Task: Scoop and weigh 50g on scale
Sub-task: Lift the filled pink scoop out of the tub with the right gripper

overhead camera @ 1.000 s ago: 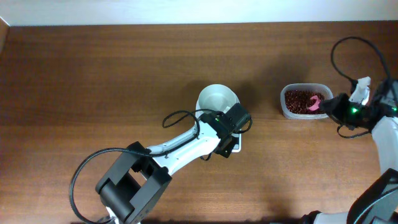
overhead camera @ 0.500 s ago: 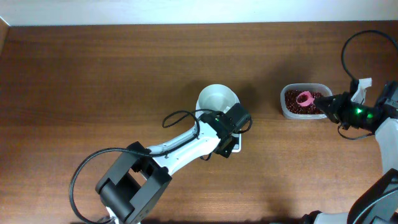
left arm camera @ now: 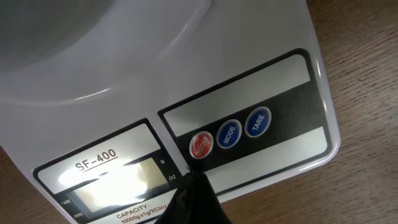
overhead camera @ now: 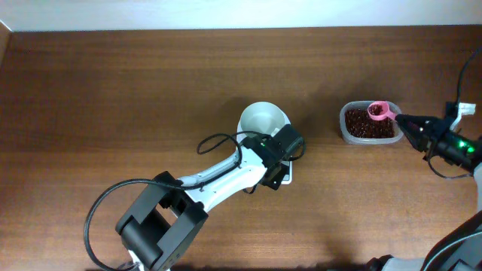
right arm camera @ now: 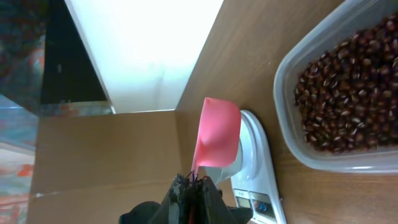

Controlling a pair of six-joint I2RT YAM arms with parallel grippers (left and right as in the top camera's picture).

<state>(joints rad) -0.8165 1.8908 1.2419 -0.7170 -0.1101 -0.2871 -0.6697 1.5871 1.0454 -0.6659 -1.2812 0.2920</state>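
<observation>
The white scale (overhead camera: pixel 284 176) sits mid-table with its round bowl (overhead camera: pixel 263 120) on top. My left gripper (overhead camera: pixel 283 143) hangs over its panel; in the left wrist view the shut left gripper (left arm camera: pixel 194 186) points its tip just below the red button (left arm camera: pixel 201 144) on the scale (left arm camera: pixel 261 87), holding nothing. The beans (overhead camera: pixel 367 125) fill a clear tub (overhead camera: pixel 343 126) at the right. My right gripper (overhead camera: pixel 410 123) is shut on the handle of a pink spoon (overhead camera: pixel 378 111), held above the tub's far right corner. In the right wrist view the spoon (right arm camera: pixel 217 134) shows its underside, so its contents are hidden.
In the left wrist view, two blue buttons (left arm camera: pixel 244 128) sit beside the red one and the grey display (left arm camera: pixel 112 182) lies to their left. Black cables loop beside the left arm (overhead camera: pixel 218 143). The table's far edge meets a white wall (overhead camera: pixel 226 13).
The right gripper has lifted the pink spoon out of the beans and drawn back to the right, turning the spoon toward the tub's far edge. The left arm has not moved.
</observation>
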